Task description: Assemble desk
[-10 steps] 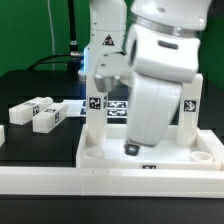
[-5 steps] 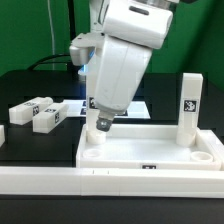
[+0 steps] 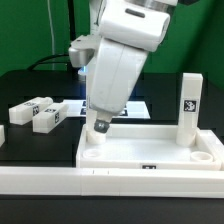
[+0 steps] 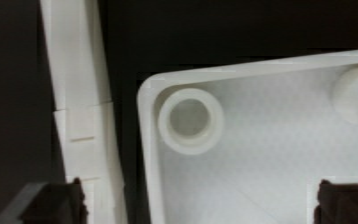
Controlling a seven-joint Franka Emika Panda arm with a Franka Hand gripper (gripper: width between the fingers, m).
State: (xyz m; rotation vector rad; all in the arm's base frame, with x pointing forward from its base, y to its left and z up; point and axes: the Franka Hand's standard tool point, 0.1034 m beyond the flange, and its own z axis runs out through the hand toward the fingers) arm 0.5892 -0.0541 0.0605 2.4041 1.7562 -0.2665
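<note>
The white desk slab (image 3: 150, 145) lies flat with its rim up, just behind the front rail. One white leg (image 3: 187, 105) stands upright at its far corner on the exterior view's right. Two loose legs (image 3: 45, 115) lie on the black table at the exterior view's left. My gripper (image 3: 100, 127) hangs tilted over the slab's left end. In the wrist view my gripper (image 4: 202, 200) is open and empty, with its dark fingertips (image 4: 60, 200) wide apart above the slab (image 4: 282, 150) near an empty round corner socket (image 4: 194, 120). The arm hides part of the leg at the slab's far left corner.
The long white border rail (image 3: 110, 180) runs along the slab's front and also shows in the wrist view (image 4: 78, 100). The marker board (image 3: 138, 108) lies behind the arm, partly hidden. A dark stand and cables are at the back.
The arm swung from over the slab's middle toward the exterior view's left and now partly covers the upright leg seen there a second ago. It has hardly moved in the last half second.
</note>
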